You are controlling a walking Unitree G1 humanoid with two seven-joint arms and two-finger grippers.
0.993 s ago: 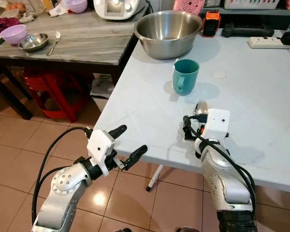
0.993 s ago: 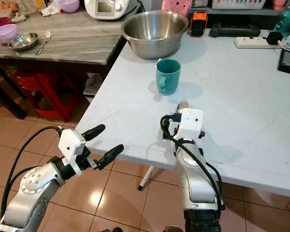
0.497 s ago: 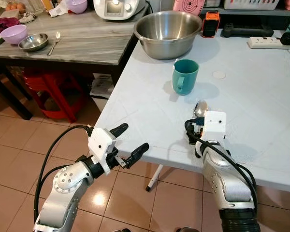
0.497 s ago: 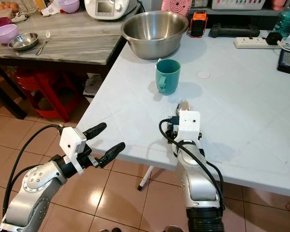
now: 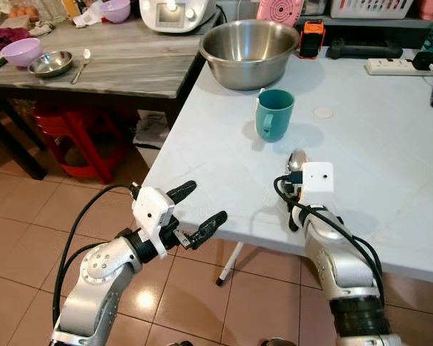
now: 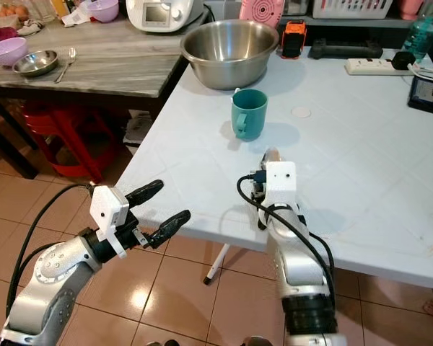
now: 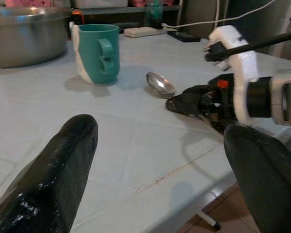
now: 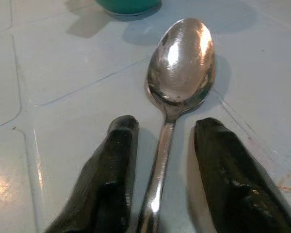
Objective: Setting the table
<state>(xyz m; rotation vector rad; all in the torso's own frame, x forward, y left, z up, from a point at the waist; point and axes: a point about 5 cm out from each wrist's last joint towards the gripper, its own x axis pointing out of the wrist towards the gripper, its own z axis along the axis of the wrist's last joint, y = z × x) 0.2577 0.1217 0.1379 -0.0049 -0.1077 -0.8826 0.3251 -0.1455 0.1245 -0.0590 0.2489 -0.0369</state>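
The right gripper (image 8: pixel 157 194) is resting low on the white table (image 5: pixel 390 151), near its front edge, with its two black fingers (image 8: pixel 109 184) parted and straddling the handle of the spoon (image 8: pixel 182 63). The fingers are lying either side of the handle with gaps showing, so the gripper is released, not clamping. The spoon is lying flat on the table, bowl up, pointing away from the robot toward the cup (image 5: pixel 275 114), which is standing upright a little further in from the front edge, handle facing the robot. In the left wrist view the spoon bowl is sitting just beside the cup but apart from it.

The left gripper (image 5: pixel 196 213) is hovering off the table's front left corner, over the floor tiles, fingers spread wide and holding nothing.

A big steel bowl (image 5: pixel 250 52) is sitting at the table's far left corner, well apart from the spoon.

Step in hand, as a judgement: the spoon is being either laid beside the cup or lined up for a grasp; which one cannot be told from these pictures. If it is a pick, the next move is calling for pinching the thin flat handle squarely, since it is lying flush on the table and could slip. If it is a placement, the gripper needs lifting straight back without dragging the handle.
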